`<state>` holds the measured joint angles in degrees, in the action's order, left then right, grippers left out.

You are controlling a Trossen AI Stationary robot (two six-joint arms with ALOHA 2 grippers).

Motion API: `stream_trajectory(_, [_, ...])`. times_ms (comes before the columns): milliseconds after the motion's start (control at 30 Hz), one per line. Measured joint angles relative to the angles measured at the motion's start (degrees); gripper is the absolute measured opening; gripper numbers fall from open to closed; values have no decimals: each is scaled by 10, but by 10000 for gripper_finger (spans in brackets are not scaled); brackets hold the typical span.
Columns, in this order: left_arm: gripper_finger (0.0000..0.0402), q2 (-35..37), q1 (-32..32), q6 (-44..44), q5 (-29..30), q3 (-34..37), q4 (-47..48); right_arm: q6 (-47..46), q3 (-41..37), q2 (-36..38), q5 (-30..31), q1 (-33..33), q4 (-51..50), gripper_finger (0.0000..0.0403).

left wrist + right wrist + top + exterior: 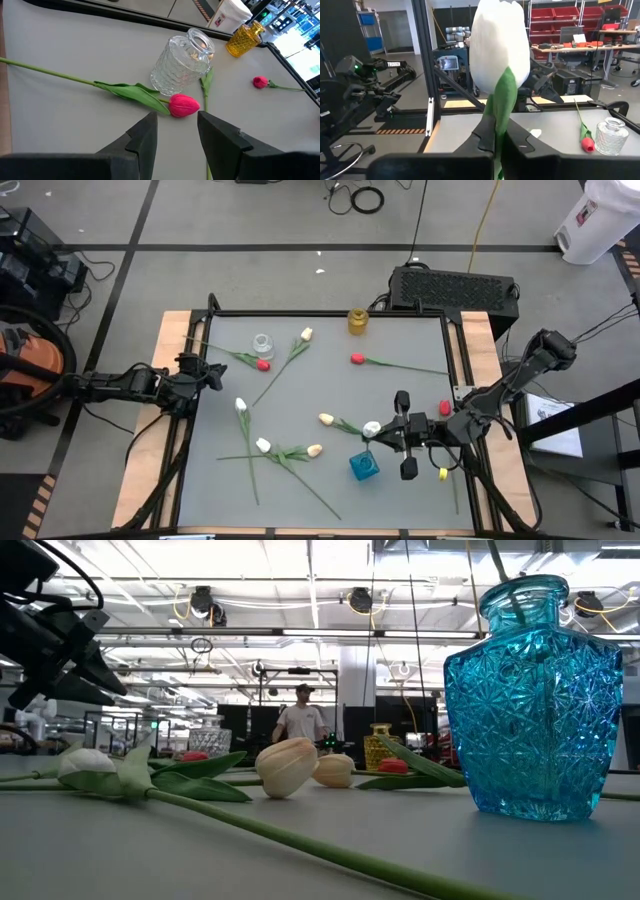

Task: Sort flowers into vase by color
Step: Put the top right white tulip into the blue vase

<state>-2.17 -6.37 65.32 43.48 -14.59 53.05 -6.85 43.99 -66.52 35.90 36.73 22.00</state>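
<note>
Right wrist view: right gripper [499, 137] clamps white tulip [500, 47], seemingly upright.

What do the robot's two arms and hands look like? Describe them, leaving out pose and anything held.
Both arms are black, jointed metal links with thin black cables trailing along them. The left hand and right hand each end in two dark, flat, wedge-shaped fingers. A small yellow tag shows on the right arm's cable by the hand.
</note>
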Motion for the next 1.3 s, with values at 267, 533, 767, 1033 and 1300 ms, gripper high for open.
stream_trajectory(267, [148, 0, 0, 0, 0, 0, 0, 0, 0, 0, 0, 0, -11, 38])
stream_trajectory(533, [148, 0, 0, 0, 0, 0, 0, 0, 0, 0, -3, 1, -13, 82])
stream_trajectory(767, [148, 0, 0, 0, 0, 0, 0, -37, 0, 1, -30, 1, -38, 119])
stream_trajectory(1033, [148, 0, 0, 0, 0, 0, 0, -70, 0, 4, -42, 1, -52, 152])
stream_trajectory(1300, [148, 0, 0, 0, 0, 0, 0, -84, 0, 21, -73, 2, -79, 162])
